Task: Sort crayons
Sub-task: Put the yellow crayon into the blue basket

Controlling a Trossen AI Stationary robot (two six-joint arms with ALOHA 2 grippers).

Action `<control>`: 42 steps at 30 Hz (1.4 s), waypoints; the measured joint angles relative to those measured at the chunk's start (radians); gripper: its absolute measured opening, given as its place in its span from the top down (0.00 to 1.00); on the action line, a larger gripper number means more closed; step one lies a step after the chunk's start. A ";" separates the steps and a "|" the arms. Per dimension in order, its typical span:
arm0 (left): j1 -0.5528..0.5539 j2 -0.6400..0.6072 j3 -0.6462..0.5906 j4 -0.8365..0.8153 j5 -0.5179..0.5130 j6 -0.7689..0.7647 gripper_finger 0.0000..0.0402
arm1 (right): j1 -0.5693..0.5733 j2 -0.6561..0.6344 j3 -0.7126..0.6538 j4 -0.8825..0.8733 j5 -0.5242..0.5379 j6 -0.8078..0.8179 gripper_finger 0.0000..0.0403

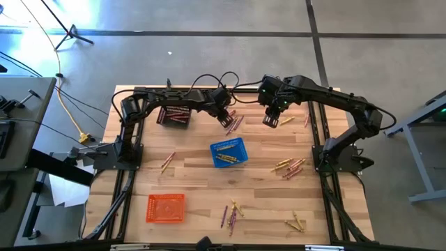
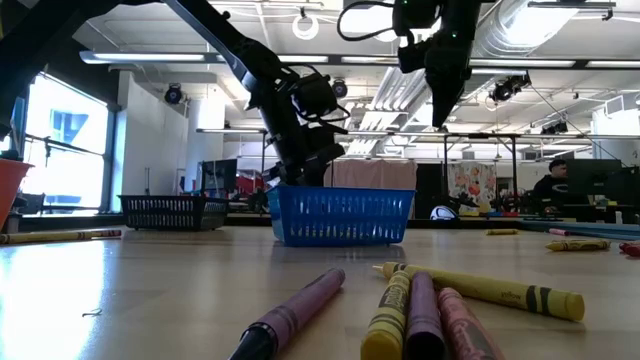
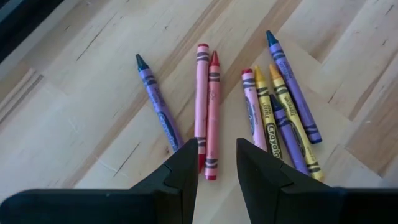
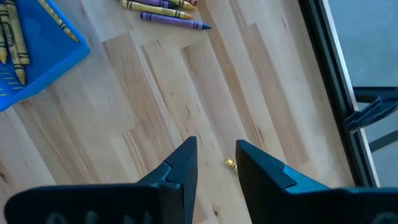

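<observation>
Item: crayon sorting, pick-up step. Left pincer [image 3: 213,163] hovered over a cluster of crayons [image 3: 214,109] on the far middle of the tabletop [image 1: 195,178], fingers narrowly parted and empty, astride a red pair. Right pincer [image 4: 214,163] hung above bare wood to the right, narrowly parted, empty. Blue basket [image 1: 228,153] already held yellow crayons. Next move, as judged: lower and close on one red crayon.

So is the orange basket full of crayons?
No, the orange basket shows only its bare mesh floor in the high view; yellow crayons lie in the blue basket.
</observation>
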 joint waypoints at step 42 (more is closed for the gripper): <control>-0.008 0.000 -0.001 -0.002 0.035 -0.021 0.76 | -0.366 -0.093 -0.604 0.295 -0.182 -0.658 0.77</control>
